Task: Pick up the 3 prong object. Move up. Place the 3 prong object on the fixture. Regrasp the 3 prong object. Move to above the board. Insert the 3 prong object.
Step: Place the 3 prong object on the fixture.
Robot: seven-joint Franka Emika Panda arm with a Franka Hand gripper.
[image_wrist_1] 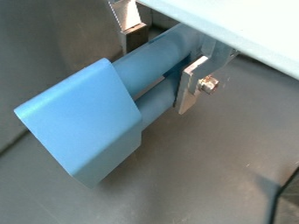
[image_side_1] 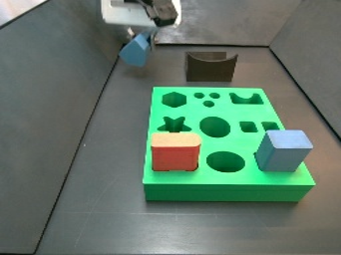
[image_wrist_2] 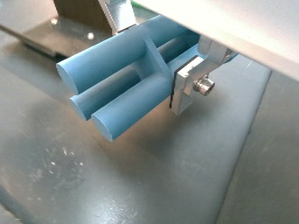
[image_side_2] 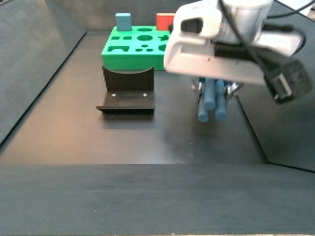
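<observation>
3 prong object clamped between the gripper fingers, hanging off the floor. In a side view, 3 prong object left of the fixture, well apart; board in front of fixture, holding red block and blue cube.

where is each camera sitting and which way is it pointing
Wrist view: on the arm's wrist, looking down along the tool, shut on the 3 prong object; silver fingers show.
Wrist view: also wrist-mounted, same piece, fixture behind.
Side view: high at the board's near edge, facing the fixture; tool at top.
Side view: opposite end, fixture before board; tool close.
Shared: all show the held piece.
</observation>
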